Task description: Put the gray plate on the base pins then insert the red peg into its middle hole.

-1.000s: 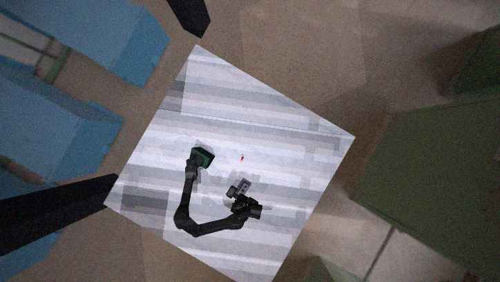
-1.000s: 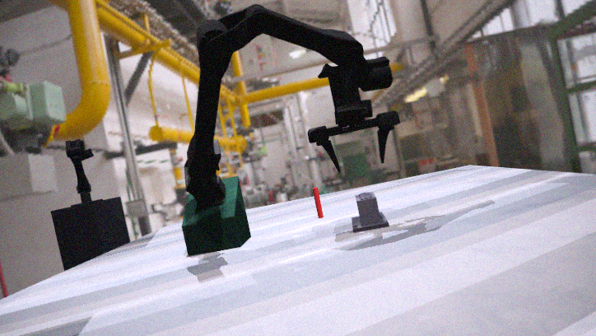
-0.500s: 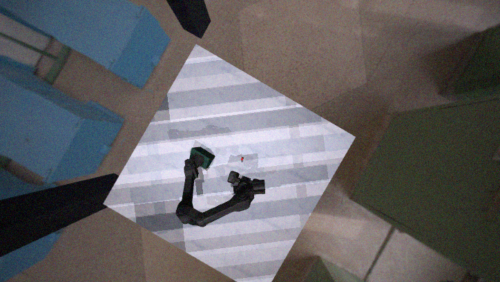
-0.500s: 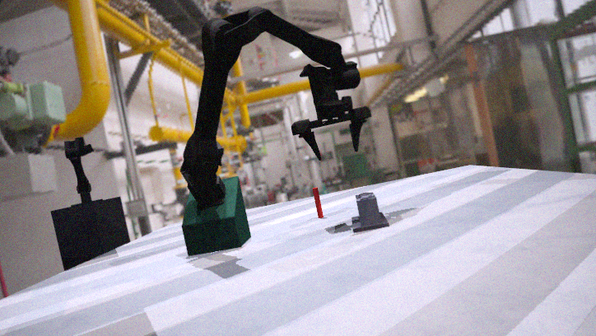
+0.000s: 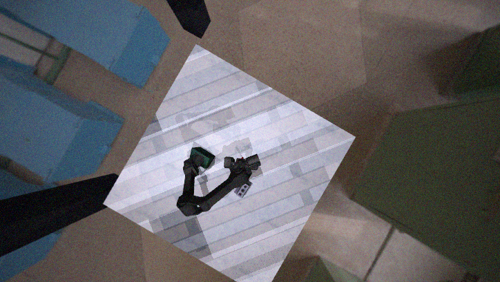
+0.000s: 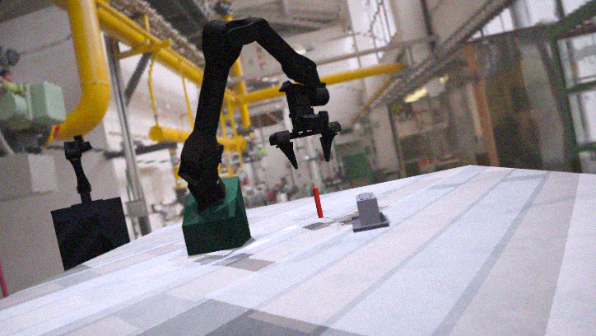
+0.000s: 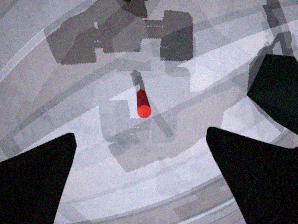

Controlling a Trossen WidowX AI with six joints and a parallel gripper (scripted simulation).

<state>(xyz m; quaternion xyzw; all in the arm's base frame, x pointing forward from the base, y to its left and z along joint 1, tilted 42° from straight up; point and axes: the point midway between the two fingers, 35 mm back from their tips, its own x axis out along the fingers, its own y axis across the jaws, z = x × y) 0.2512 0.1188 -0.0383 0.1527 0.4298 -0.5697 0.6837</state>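
Observation:
The red peg (image 6: 318, 203) (image 7: 143, 103) stands upright on the table. My gripper (image 6: 312, 164) (image 7: 141, 137) is open and empty, high above the peg with its fingers pointing down. In the wrist view the peg shows between the fingertips, a little beyond their line. The gray plate (image 5: 242, 188) (image 6: 368, 210) is a thick block on the base (image 6: 357, 228), with no gap visible between them. Its top shows three dark holes in the top view. The two pins cannot be made out. The plate and base are partly in the wrist view, at its top edge.
The arm's dark green mounting block (image 5: 202, 157) (image 6: 216, 233) stands on the pale striped table (image 5: 280, 210) (image 6: 416, 267), left of the peg in the exterior view. The plate and base stand to the peg's right there. Shadows of the arm cross the table around the peg.

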